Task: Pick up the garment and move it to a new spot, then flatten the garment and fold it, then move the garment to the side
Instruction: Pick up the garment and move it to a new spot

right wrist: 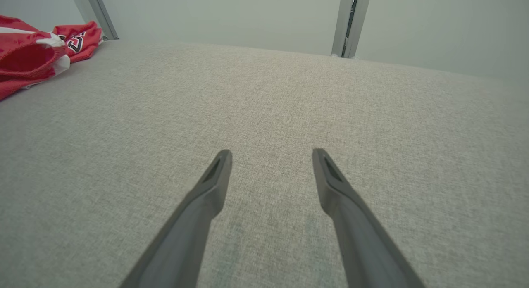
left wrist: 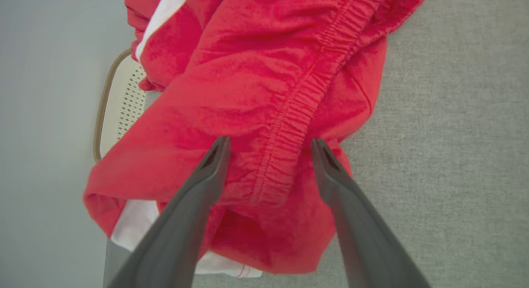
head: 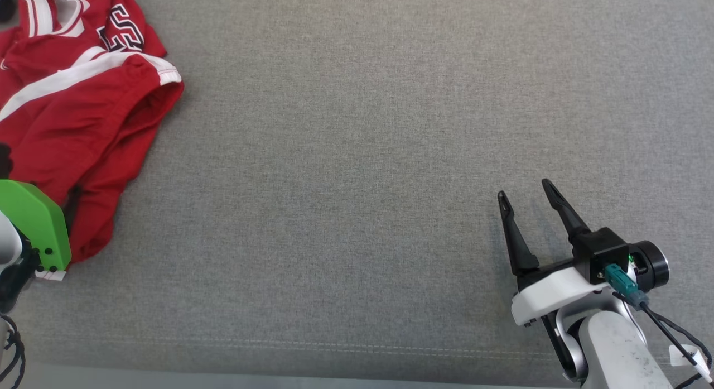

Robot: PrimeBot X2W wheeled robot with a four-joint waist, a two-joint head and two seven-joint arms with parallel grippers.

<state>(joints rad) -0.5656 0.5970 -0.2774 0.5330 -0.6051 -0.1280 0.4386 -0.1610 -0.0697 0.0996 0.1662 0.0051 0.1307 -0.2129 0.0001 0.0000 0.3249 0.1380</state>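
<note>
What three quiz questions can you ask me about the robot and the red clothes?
1. True or false: the right end effector is holding the red garment.
2. Which one hovers right over the red garment's crumpled cloth? A. the left end effector B. the right end effector
3. Fill the gap: the jaws of both end effectors stand ___.

Key: 1 false, it is over the bare grey surface, far from the garment; 2 A; 3 open.
</note>
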